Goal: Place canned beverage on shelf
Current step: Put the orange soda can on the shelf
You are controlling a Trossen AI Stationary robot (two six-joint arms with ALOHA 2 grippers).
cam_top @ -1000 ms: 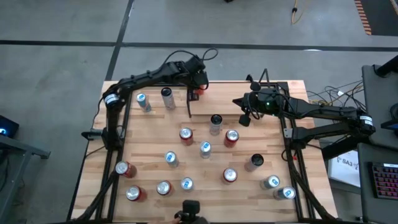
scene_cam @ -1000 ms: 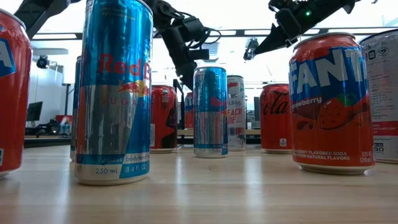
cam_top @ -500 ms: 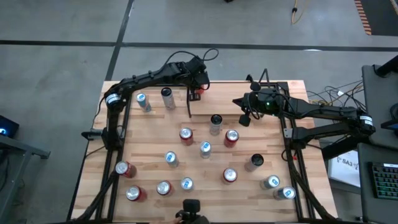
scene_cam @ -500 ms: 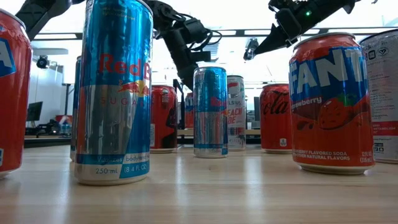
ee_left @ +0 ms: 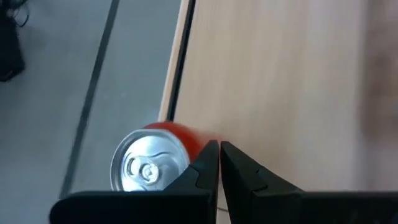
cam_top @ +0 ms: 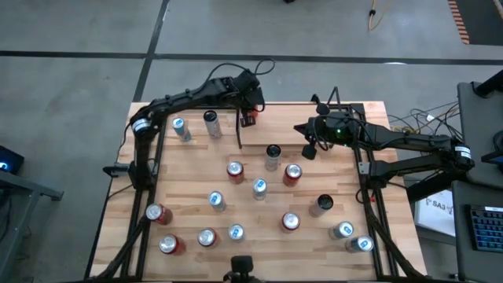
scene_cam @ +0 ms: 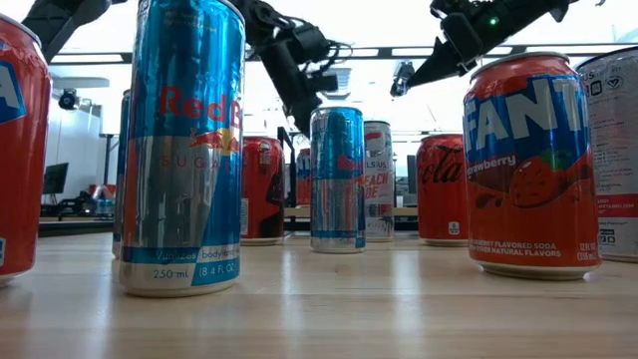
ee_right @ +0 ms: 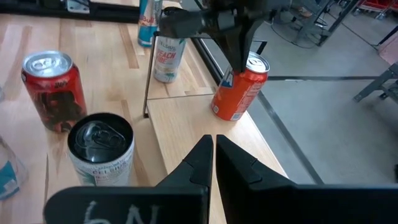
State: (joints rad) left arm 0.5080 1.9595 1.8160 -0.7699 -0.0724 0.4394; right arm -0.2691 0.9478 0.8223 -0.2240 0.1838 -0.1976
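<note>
high view, far edge of the table: your left gripper (ee_left: 219, 163) hangs just above the red can (ee_right: 238, 88), fingers pressed together and holding nothing. the can stands upright on the shelf (ee_right: 186, 124), at its far left corner, close to the black side rail and the table's far edge.

over the last second little has changed from above. the low view shows the left wrist has crept up and a shade sideways, away from the can top. the can itself has not shifted. in the left wrist view the closed fingertips sit beside the can's rim, not around it.

your right gripper (ee_right: 214, 152) waits over the near side of the shelf, also pinched shut and empty, with a black-topped white can (ee_right: 101, 152) near it on the table (cam_top: 189, 169).

read together, this looks like a finished placement: one can delivered, and the left arm backing off. many cans remain scattered across the table's middle and near edge. mind the can's spot so near the shelf's corner, since a careless retreat could knock it off.
</note>
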